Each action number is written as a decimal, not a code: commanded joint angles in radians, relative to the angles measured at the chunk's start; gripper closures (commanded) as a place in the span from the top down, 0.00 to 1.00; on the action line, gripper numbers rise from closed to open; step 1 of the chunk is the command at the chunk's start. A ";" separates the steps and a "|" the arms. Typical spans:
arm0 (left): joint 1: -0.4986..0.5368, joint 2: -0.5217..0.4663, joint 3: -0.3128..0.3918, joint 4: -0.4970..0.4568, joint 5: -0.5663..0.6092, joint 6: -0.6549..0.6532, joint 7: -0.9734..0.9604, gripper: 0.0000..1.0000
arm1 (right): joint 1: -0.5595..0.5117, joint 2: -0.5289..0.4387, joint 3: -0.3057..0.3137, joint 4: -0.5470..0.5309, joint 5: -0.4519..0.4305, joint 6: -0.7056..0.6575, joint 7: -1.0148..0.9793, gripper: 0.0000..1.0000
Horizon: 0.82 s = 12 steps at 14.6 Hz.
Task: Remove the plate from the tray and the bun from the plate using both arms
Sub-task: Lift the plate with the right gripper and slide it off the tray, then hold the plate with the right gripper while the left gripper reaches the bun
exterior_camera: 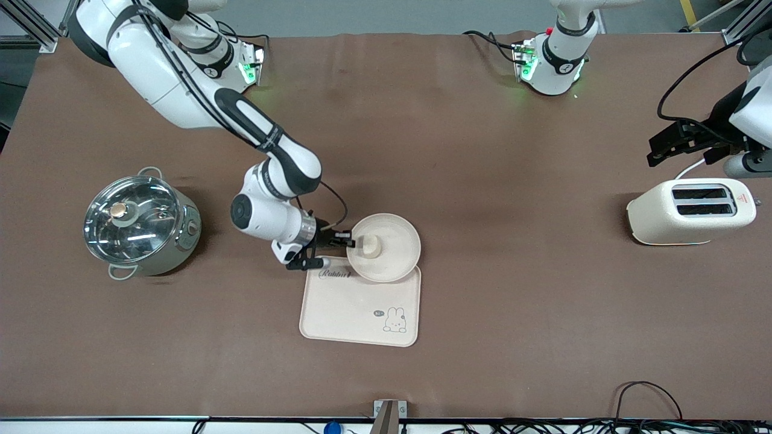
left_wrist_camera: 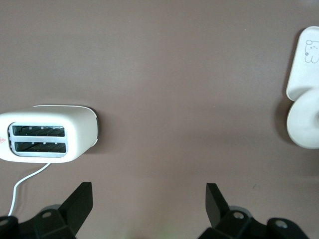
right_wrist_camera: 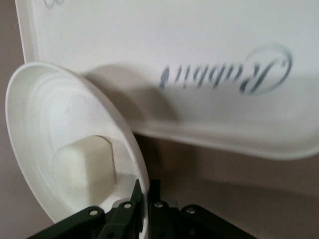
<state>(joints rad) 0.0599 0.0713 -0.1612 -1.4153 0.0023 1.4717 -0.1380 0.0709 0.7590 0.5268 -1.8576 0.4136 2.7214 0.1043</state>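
Observation:
The round cream plate (exterior_camera: 386,247) is held over the tray's edge farthest from the front camera, with the small pale bun (exterior_camera: 371,246) lying in it. My right gripper (exterior_camera: 348,243) is shut on the plate's rim at the side toward the right arm's end. In the right wrist view the plate (right_wrist_camera: 60,129) is tilted, the bun (right_wrist_camera: 84,164) rests in it, and my gripper (right_wrist_camera: 148,191) pinches the rim. My left gripper (exterior_camera: 657,154) is open and empty over the table beside the toaster, waiting; its fingertips (left_wrist_camera: 82,196) stand wide apart.
A rectangular cream tray (exterior_camera: 356,307) with a rabbit drawing lies under the plate. A cream toaster (exterior_camera: 690,211) stands at the left arm's end. A steel pot with a glass lid (exterior_camera: 140,223) stands at the right arm's end.

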 commanded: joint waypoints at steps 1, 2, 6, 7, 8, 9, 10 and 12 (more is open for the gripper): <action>0.024 -0.007 0.005 0.001 -0.002 0.006 0.014 1.00 | -0.138 -0.060 0.125 -0.158 0.020 0.046 -0.081 0.00; 0.023 -0.002 0.005 0.001 -0.002 0.007 0.012 1.00 | -0.179 -0.061 0.159 -0.176 0.020 0.044 -0.104 0.00; -0.011 0.045 -0.014 -0.002 -0.005 0.022 -0.063 1.00 | -0.238 -0.102 0.202 -0.261 0.020 0.047 -0.149 0.00; -0.029 0.064 -0.017 -0.002 -0.005 0.042 -0.101 1.00 | -0.246 -0.102 0.200 -0.273 0.019 0.049 -0.167 0.00; -0.047 0.083 -0.018 -0.002 -0.007 0.079 -0.136 1.00 | -0.250 -0.102 0.199 -0.281 0.020 0.058 -0.192 0.00; -0.084 0.114 -0.018 -0.004 -0.002 0.140 -0.162 1.00 | -0.252 -0.101 0.194 -0.282 0.020 0.060 -0.204 0.00; -0.119 0.151 -0.017 -0.005 -0.001 0.185 -0.178 1.00 | -0.255 -0.096 0.193 -0.284 0.020 0.057 -0.206 0.00; -0.184 0.217 -0.017 -0.007 -0.001 0.237 -0.247 1.00 | -0.255 -0.096 0.190 -0.288 0.020 0.052 -0.196 0.05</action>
<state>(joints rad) -0.0719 0.2240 -0.1792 -1.4360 0.0022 1.6647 -0.3251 -0.1587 0.7007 0.7013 -2.1018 0.4136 2.7714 -0.0741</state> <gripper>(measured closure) 0.000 0.934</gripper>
